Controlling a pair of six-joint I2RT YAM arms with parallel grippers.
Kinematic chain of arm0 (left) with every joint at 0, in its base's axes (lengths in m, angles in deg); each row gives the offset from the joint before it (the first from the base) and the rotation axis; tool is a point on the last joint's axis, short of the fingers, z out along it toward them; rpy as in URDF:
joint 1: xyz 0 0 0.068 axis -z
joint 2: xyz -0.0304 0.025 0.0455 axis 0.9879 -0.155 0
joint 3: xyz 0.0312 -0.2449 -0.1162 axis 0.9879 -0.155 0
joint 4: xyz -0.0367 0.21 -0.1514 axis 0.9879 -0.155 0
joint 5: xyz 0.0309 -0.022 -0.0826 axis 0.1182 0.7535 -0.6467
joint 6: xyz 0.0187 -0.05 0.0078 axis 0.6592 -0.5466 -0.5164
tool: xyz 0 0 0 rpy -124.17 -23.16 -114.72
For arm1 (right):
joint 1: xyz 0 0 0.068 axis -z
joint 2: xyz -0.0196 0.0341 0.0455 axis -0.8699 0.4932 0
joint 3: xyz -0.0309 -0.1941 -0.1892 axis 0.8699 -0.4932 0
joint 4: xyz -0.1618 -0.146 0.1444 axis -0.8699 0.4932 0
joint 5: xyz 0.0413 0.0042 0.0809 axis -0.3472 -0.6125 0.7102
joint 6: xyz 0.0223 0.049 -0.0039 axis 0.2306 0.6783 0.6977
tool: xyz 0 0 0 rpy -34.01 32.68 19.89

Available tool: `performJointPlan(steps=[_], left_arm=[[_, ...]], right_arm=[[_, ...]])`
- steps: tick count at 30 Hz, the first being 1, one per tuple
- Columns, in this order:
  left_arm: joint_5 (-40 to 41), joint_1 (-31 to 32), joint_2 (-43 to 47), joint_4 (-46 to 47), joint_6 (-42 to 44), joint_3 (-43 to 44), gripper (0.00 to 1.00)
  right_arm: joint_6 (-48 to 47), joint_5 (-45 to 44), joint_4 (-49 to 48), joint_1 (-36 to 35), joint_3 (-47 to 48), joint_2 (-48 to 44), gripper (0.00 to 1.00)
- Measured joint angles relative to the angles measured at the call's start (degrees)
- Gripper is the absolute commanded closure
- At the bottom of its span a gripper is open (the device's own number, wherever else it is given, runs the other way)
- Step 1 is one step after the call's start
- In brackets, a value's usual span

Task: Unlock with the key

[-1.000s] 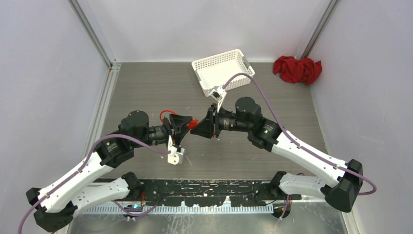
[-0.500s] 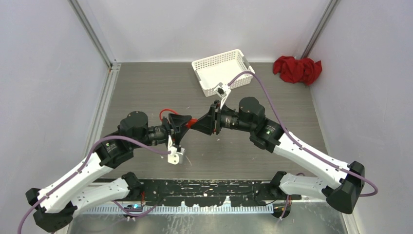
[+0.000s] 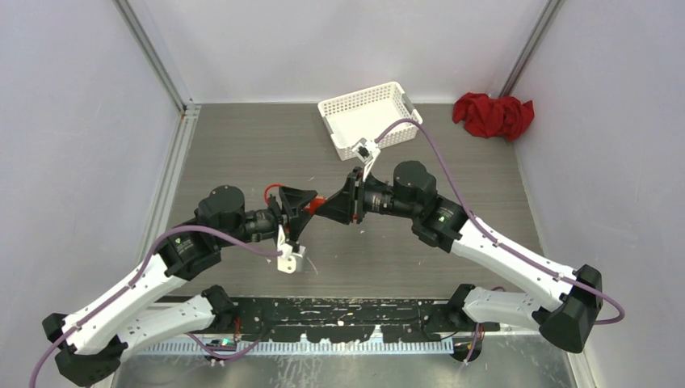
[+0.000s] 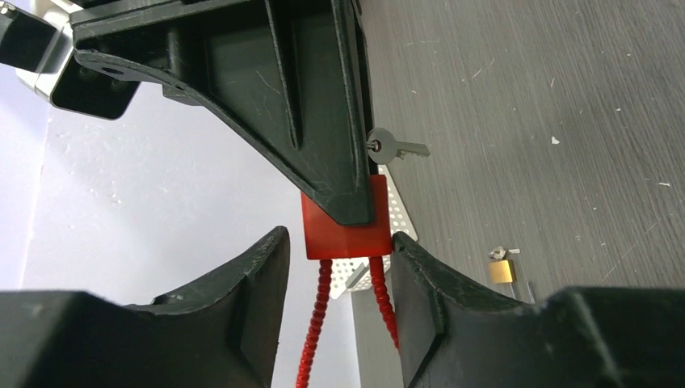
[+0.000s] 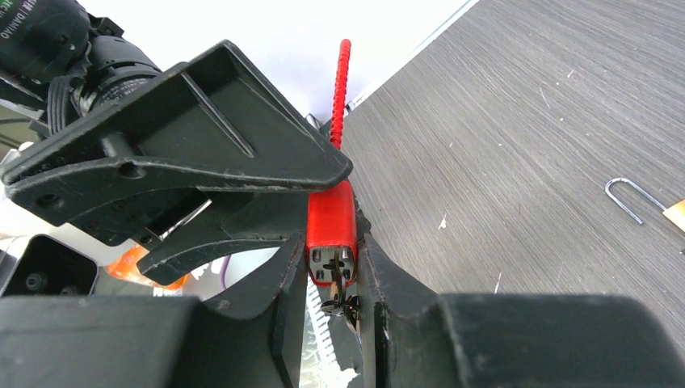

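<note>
I have the two arms meeting nose to nose over the middle of the table [image 3: 242, 145]. The red lock [image 5: 331, 218] is caught between them, a little left of centre. My right gripper [image 3: 329, 207] is clamped narrow on the lock body, and in the right wrist view both of its fingers [image 5: 396, 283] press against the red sides. The lock's end face, which has a small dark metal piece in it, sits between them. I can't tell from here whether that piece is the key itself. My left gripper [image 3: 309, 204] stands partly open around the other end of the lock. In the left wrist view, one of its fingers [image 4: 242, 291] clearly stands off the red body, while the other is right at the lock's corner, so it is not gripping. The lock's red cable [image 5: 341, 89] runs back between the left fingers towards the left arm. A silver key [image 4: 396, 148] pokes out just past the right gripper's finger, and I can't see what it hangs from. A small brass padlock [image 4: 501, 271] lies on the table nearby. A white basket [image 3: 359, 94] sits at the far side, with a red cloth [image 3: 493, 115] in the far right corner.
</note>
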Motion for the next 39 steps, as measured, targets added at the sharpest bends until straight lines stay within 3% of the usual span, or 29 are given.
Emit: performJointPlan(steps=[9, 15, 17, 19, 20, 22, 24, 26, 39], left_arm=[[-0.3, 0.0, -0.2, 0.0, -0.3, 0.0, 0.52], [-0.3, 0.0, -0.2, -0.5, -0.8, -0.1, 0.60], [-0.3, 0.0, -0.2, -0.8, -0.7, -0.1, 0.66], [-0.4, 0.0, -0.2, -1.0, -0.5, -0.1, 0.79], [-0.4, 0.0, -0.1, -1.0, -0.3, -0.1, 0.88], [-0.6, 0.0, 0.0, -1.0, 0.2, -0.2, 0.98], [-0.8, 0.0, 0.2, -1.0, 0.4, -0.4, 1.00], [-0.9, 0.0, 0.3, -1.0, 0.8, -0.8, 1.00], [1.3, 0.0, 1.7, 0.0, 2.1, -3.3, 1.00]], right_arm=[[0.1, 0.7, -0.2, 0.1, 0.0, 0.6, 0.99], [0.2, 1.3, -0.9, 0.1, 0.0, 1.3, 0.99], [0.2, 1.4, -0.9, 0.2, 0.0, 1.3, 0.99], [0.2, 1.6, -0.8, 0.2, 0.0, 1.3, 0.99], [0.2, 1.6, -0.8, 0.2, 0.0, 1.3, 0.95], [0.2, 1.8, -0.8, 0.2, 0.0, 1.3, 0.73], [0.2, 1.9, -0.5, 0.2, 0.1, 1.3, 0.56], [-0.1, 1.9, 0.5, 0.1, 0.3, 1.3, 0.48], [-6.0, -0.8, 11.2, 2.8, 5.2, -5.7, 0.58]])
